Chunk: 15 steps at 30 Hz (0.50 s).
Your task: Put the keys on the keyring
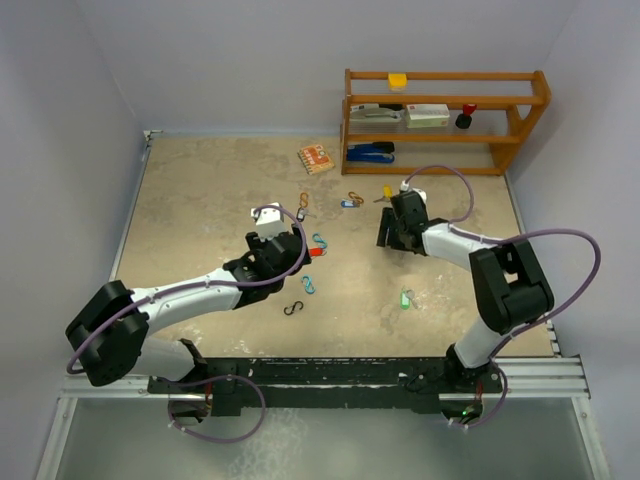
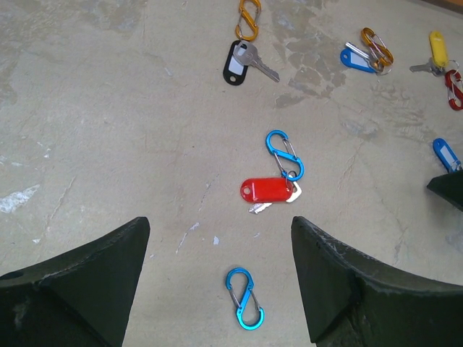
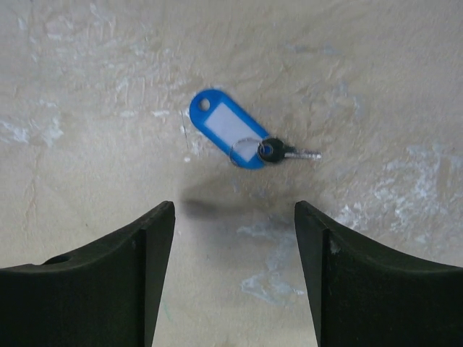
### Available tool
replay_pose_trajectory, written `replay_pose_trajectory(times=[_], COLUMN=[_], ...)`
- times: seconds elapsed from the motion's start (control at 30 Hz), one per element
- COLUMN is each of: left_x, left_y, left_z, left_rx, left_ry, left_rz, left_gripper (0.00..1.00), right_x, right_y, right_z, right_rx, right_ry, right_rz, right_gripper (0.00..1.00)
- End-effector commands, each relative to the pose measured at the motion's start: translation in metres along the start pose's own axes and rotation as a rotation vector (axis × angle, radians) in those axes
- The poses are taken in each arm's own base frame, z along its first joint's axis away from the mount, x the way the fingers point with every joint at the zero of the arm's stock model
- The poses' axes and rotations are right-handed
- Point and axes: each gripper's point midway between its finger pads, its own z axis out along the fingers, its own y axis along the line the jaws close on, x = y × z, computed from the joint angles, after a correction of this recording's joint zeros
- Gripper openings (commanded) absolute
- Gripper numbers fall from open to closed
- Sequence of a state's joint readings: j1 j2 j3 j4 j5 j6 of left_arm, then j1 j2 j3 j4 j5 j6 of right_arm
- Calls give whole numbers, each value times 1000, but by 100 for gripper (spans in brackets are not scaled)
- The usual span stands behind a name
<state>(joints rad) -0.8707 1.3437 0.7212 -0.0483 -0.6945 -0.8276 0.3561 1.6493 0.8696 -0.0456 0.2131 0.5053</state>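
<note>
My left gripper [image 1: 287,246] is open and empty above the table. In its wrist view [image 2: 217,224] a blue S-clip [image 2: 244,298] lies between the fingers, and a red-tagged key [image 2: 269,191] lies just ahead, touching a second blue S-clip [image 2: 284,154]. My right gripper [image 1: 393,233] is open and empty; in its wrist view [image 3: 233,213] a blue-tagged key [image 3: 224,137] lies just beyond the fingertips. Other keys lie around: black-tagged [image 2: 236,63] by an orange clip [image 2: 248,18], blue-tagged [image 1: 348,203] with an orange clip, yellow-tagged [image 1: 387,193], green-tagged [image 1: 407,298].
A black S-clip [image 1: 292,307] and a blue one [image 1: 309,284] lie near the front. A red clip [image 2: 453,88] lies by the yellow key. A wooden shelf [image 1: 440,120] with a stapler and boxes stands at the back right. An orange booklet [image 1: 315,158] lies at the back.
</note>
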Motion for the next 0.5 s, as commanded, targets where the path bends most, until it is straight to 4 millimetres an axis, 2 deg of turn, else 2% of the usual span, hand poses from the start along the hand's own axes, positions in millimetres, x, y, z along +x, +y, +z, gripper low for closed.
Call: replay_pose_trajectory(times=[0.0,0.3,0.47], left_x=[-8,-9,-9], left_y=[-6,-6,-8], left_z=[2,1,1], left_rx=[16,13,17], left_ry=[-25,-27,-24], left_rz=[-33,-29,-26], left_gripper=[76,76,76], right_x=[-39,-58,-54], right_y=[11,9,12], right_z=[5,18,29], right_rx=[-22,16,2], right_ry=[-71,-96,-74], right_rz=[33,-22,-53], right_gripper=[70,71,71])
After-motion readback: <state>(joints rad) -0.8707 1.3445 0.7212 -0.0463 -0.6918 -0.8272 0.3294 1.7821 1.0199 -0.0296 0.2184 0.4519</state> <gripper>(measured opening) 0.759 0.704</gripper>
